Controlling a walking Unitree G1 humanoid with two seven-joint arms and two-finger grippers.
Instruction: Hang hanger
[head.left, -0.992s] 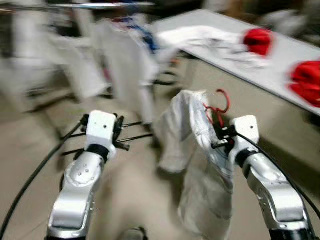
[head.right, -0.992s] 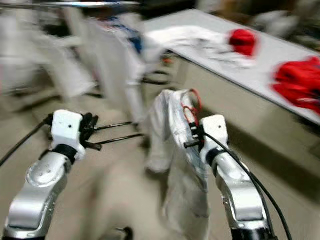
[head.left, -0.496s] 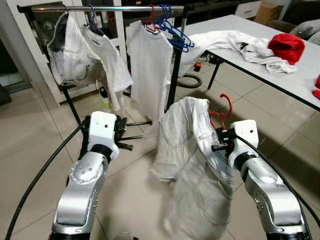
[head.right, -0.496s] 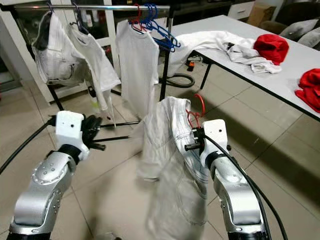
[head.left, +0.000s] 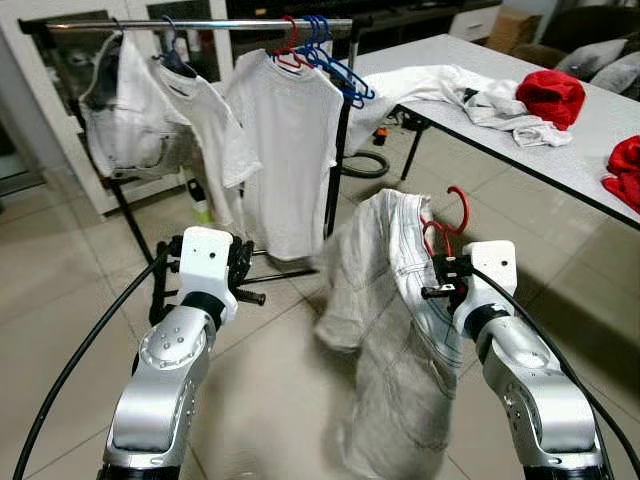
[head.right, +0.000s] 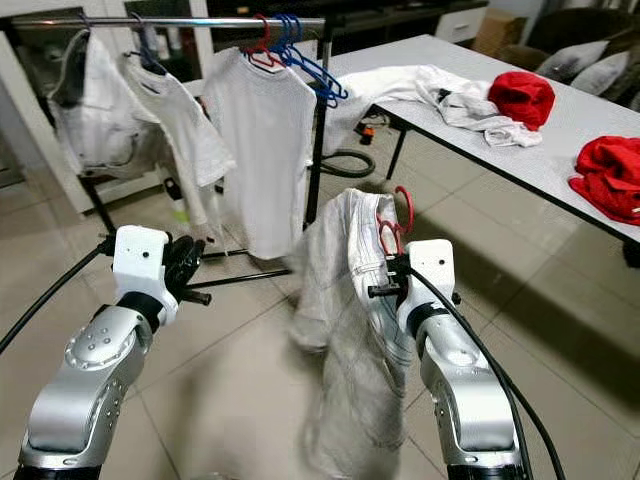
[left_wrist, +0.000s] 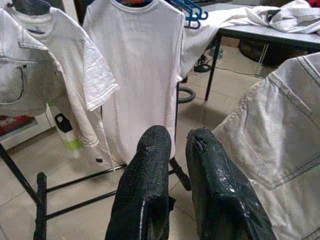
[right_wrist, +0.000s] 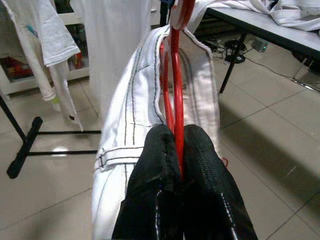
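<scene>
A red hanger (head.left: 452, 214) carries a white denim garment (head.left: 385, 300) that drapes down toward the floor. My right gripper (head.left: 437, 281) is shut on the hanger's red wire, which the right wrist view shows pinched between the black fingers (right_wrist: 200, 150) below the hook (right_wrist: 176, 60). The clothes rack's metal rail (head.left: 200, 24) runs across the top, ahead of both arms and higher than the hanger. My left gripper (head.left: 246, 283) is held out at chest height, slightly open and holding nothing, pointing at the rack's lower bars.
On the rail hang a white T-shirt (head.left: 285, 150), two more pale garments (head.left: 130, 120) and several empty blue hangers (head.left: 338, 58). A white table (head.left: 570, 150) at right holds white clothes (head.left: 470, 85) and red clothes (head.left: 550, 95). Tiled floor lies below.
The camera has moved and the picture went from blurred to sharp; the rack now sits a little further right. The hung garment sways slightly. Both grippers keep their hold and pose.
</scene>
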